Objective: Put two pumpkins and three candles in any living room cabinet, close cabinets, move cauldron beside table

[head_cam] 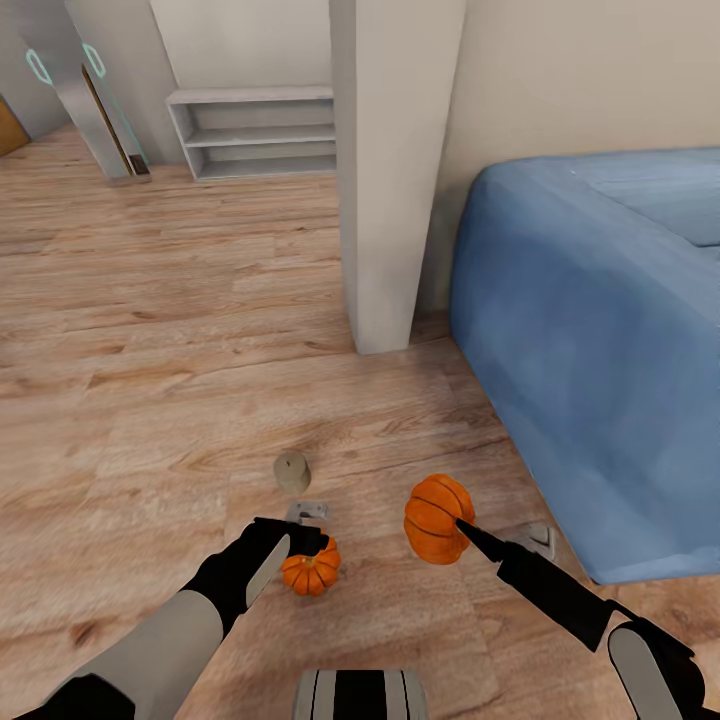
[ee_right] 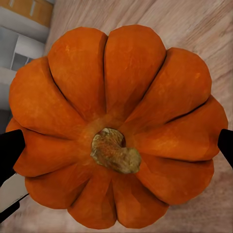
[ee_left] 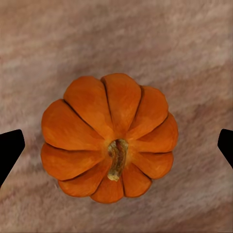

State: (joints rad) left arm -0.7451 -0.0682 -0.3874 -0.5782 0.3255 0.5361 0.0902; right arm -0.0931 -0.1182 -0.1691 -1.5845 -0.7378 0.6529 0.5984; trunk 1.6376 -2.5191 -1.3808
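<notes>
Pumpkins: one [head_cam: 437, 518] gripped by right hand [head_cam: 462, 528] | other [head_cam: 311, 571] under left hand [head_cam: 300, 545]

No readable text, labels, brand names, numbers or signs appeared in any of the three views.
</notes>
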